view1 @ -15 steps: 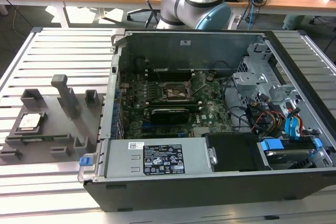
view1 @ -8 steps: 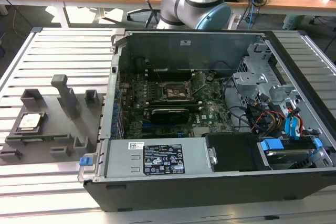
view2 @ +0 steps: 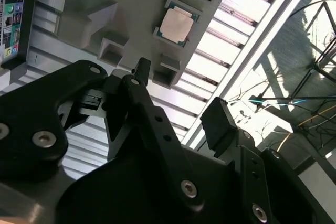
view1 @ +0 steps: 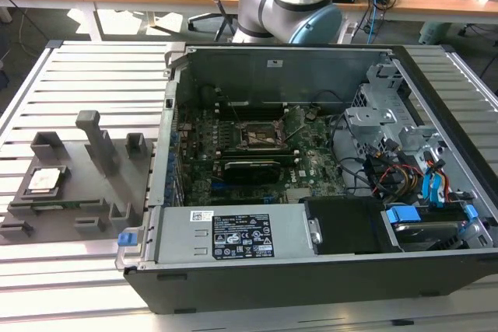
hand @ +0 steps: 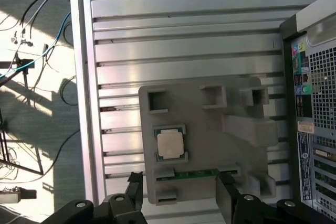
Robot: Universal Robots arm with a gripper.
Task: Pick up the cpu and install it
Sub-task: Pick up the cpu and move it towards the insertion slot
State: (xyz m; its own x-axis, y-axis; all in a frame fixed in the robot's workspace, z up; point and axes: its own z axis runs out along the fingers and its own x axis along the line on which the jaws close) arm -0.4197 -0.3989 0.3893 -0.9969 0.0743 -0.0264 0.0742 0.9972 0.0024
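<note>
No print is legible. A black label (view1: 241, 240) with tiny white symbols sits on the power supply cover (view1: 289, 231), with a small white sticker (view1: 201, 214) at its ten o'clock. Another white sticker (view1: 275, 63) is on the computer case (view1: 233, 68) wall, at twelve o'clock. The cpu (hand: 170, 144) lid bears no readable marking.

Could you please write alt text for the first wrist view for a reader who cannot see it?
The cpu lies flat in a recess of the grey tray, which rests on a slatted metal table. The open gripper hangs over one edge of the tray; a computer case stands alongside.
</note>
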